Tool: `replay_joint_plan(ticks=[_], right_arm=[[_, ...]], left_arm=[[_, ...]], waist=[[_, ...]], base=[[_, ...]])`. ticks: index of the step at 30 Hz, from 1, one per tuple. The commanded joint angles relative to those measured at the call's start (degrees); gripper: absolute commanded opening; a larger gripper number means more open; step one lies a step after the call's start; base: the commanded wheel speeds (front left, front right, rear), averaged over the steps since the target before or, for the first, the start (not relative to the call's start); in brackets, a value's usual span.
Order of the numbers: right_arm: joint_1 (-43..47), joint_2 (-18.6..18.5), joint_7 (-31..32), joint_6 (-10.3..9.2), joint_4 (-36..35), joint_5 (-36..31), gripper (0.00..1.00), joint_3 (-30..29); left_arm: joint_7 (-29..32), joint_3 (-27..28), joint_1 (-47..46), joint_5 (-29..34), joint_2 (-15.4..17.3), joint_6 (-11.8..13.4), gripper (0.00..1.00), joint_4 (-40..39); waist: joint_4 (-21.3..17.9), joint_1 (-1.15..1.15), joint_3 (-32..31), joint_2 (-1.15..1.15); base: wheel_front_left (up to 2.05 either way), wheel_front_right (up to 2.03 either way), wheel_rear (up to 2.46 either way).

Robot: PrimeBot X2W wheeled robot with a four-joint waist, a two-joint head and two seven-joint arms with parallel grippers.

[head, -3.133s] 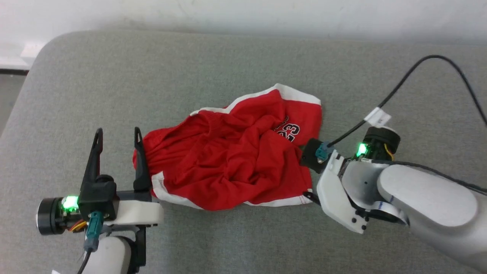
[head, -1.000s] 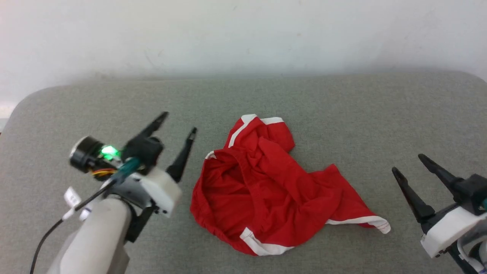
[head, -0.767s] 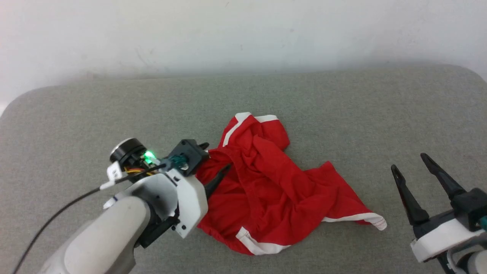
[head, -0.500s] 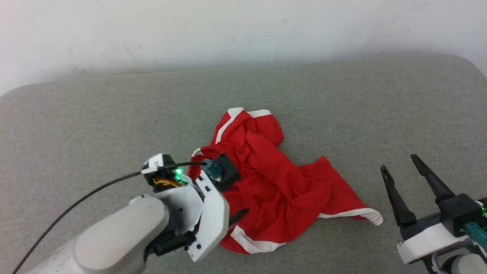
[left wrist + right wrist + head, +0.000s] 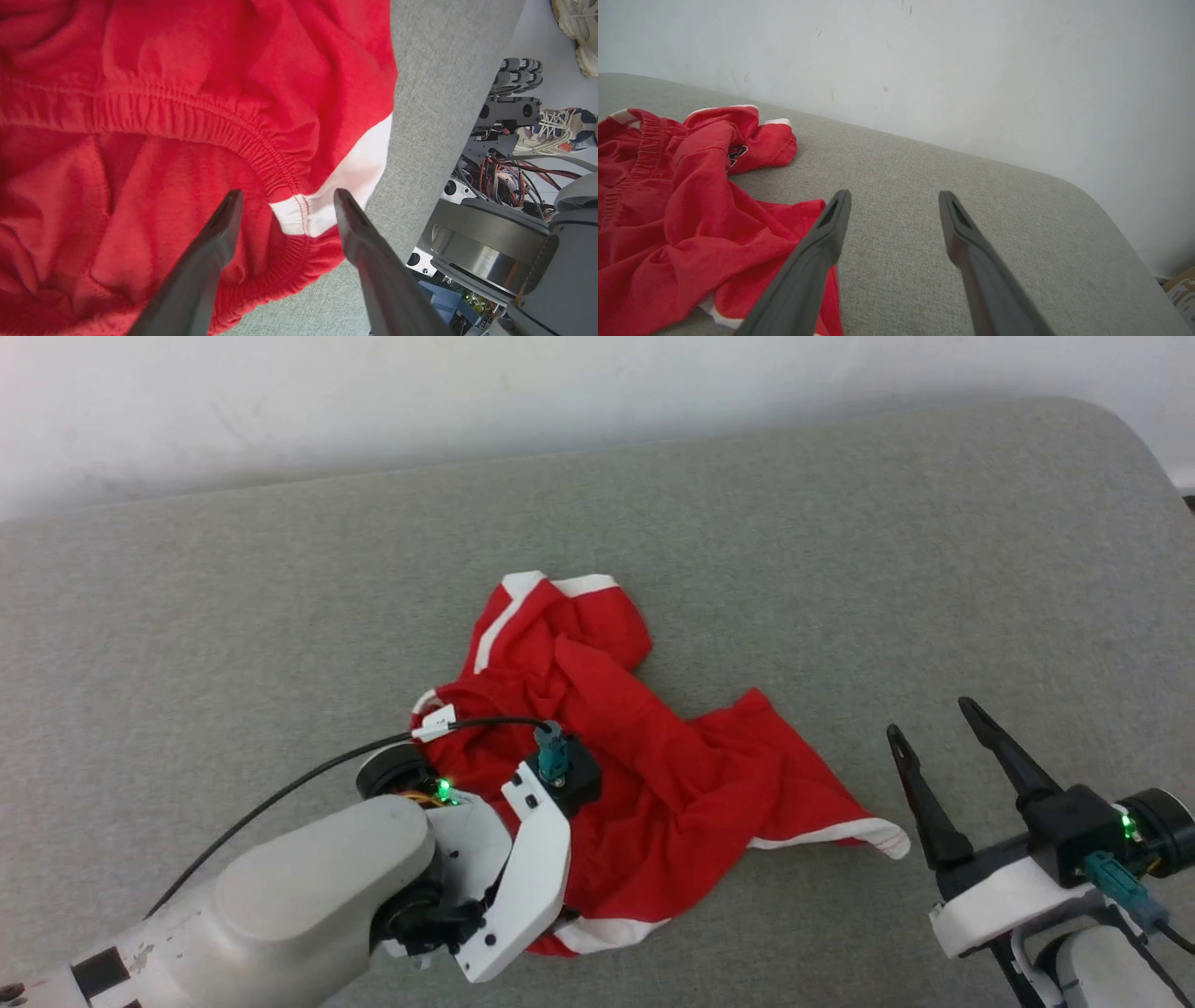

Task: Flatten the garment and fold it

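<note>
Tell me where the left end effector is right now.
The left end effector sits lower left of centre in the head view, over the garment's near edge; open, it straddles the white band beside the waistband.

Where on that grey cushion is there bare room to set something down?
Bare: the cushion strip between garment and wall, and the far left. Crowded: near middle, where the open left gripper is over the waistband, with the right gripper beside the hem.

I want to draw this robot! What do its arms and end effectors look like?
Left arm: smooth pale grey, with a black cable ending in a teal plug. Both the left end effector and right end effector have two long, pointy dark fingers, white mounts and a green light.
</note>
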Motion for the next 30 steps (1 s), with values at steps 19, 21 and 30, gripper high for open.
replay_joint_plan(ticks=[19, 21, 30], right_arm=[[-0.72, 0.76, -0.73, -0.12, 1.05, -0.54, 1.00, -1.12], [-0.45, 0.02, -0.73, -0.12, 1.06, -0.63, 1.00, -0.95], [-4.38, -10.88, 6.20, -0.12, 2.46, 4.14, 1.00, 10.83]], left_arm=[[-5.24, -0.41, 0.57, -1.44, 2.46, -0.26, 0.00, -0.88], [-8.42, 0.09, 0.72, -2.61, 3.92, -0.26, 0.00, -1.43], [-22.35, 4.46, 7.00, -3.51, 10.63, 2.31, 0.00, -2.25]], waist=[[-1.14, -0.01, 0.22, 0.00], [-0.57, -0.01, -0.58, 0.00], [2.42, -0.01, -3.25, 0.00]], base=[[0.00, 0.00, 0.00], [0.00, 0.00, 0.00], [0.00, 0.00, 0.00]])
